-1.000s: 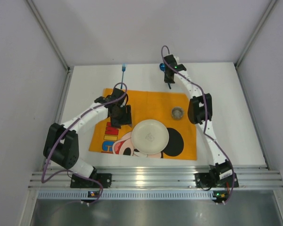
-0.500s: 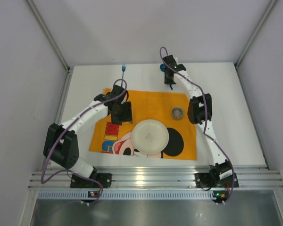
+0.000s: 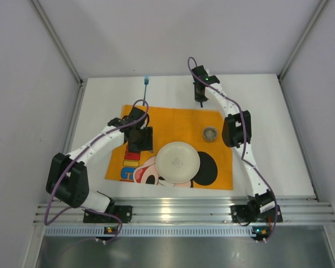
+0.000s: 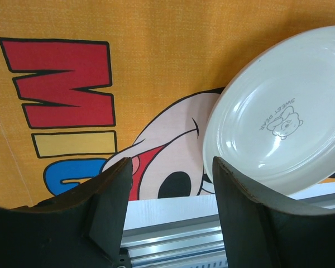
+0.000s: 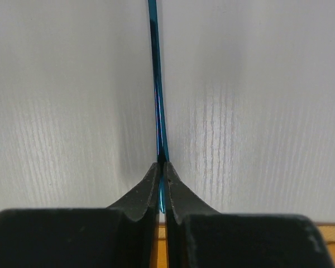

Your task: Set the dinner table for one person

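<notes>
**Dinner table** (image 3: pixel 279 139): large, plain, matte white tabletop. It extends beyond the orange placemat (image 3: pixel 173 117) on every side and lies under both pincers.

**Right pincer** (image 5: pixel 161 167): over bare tabletop just past the placemat's far edge, toward its right end. The jaws are pressed together on a thin blue utensil (image 5: pixel 158 100), gripped edge-on. Its handle runs away from the placemat across the white surface. Whether the utensil touches the tabletop cannot be told.

**Left pincer** (image 4: pixel 170 167): over the placemat's left half, jaws well apart and nothing between them. The tabletop shows as a white strip at the placemat's near edge.

**Placemat**: orange, with a cartoon mouse print. Block lettering runs along its left side, a red "M", a yellow "I" and a blue letter partly hidden by a finger.

**Plate** (image 4: pixel 279 117): white and round, on the placemat near its near edge, right of the left pincer. The centre carries a small bear drawing and the words "SWEET BEAR".

**Small metallic cup** (image 3: pixel 210 133): on the placemat's right half, behind the plate and apart from it.

**Light-blue utensil** (image 3: pixel 147 84): on the tabletop beyond the placemat's far edge, toward its left end and well apart from the right pincer.
</notes>
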Available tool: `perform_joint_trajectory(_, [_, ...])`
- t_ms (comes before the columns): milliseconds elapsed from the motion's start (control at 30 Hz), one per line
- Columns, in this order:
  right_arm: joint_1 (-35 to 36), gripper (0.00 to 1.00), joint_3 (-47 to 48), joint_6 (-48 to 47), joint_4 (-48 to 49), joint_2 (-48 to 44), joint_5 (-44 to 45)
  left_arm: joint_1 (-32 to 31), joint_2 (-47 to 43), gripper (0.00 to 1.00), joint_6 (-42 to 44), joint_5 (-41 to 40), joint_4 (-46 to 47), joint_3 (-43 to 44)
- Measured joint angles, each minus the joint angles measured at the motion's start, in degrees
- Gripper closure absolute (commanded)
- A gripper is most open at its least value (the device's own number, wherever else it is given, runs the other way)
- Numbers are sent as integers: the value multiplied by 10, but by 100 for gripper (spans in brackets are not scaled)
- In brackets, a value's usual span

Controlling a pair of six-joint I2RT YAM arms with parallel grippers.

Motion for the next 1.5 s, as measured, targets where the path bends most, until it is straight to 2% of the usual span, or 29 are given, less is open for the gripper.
perform_joint_trajectory(133, [0,100,0,-2,-3,-2,4,0,7,35,17,-2,0,5])
perform_joint_trajectory(333, [0,100,-16,-1,-23,-17,9,2,62,36,47,-3,0,64])
perform_joint_trajectory(400, [0,100,-41,3,-28,-37,10,4,81,36,58,-2,0,85])
perform_joint_trajectory(567, [0,100,-185,28,-8,-154,3,12,118,37,82,6,4,119])
perform_joint_trajectory(600, [0,88,-201,33,-7,-174,0,13,122,37,85,9,6,122])
perform_joint_trajectory(700, [0,41,-191,45,10,-200,-12,16,127,37,91,20,5,124])
perform_joint_trajectory(767, [0,35,-143,48,13,-186,-19,16,127,36,94,22,6,125])
perform_joint_trajectory(867, [0,36,-60,51,38,-141,-25,16,127,37,97,22,3,125])
perform_joint_trajectory(933, [-3,40,-36,58,59,-113,-27,16,126,37,97,22,0,125])
perform_joint_trajectory(1067, [-7,44,-26,68,71,-57,-32,17,124,36,95,22,-3,125])
perform_joint_trajectory(1200, [-9,53,-24,72,69,-5,-24,20,118,36,89,19,-3,123])
perform_joint_trajectory(1500, [-17,66,15,103,52,8,-35,32,114,36,68,3,-2,106])
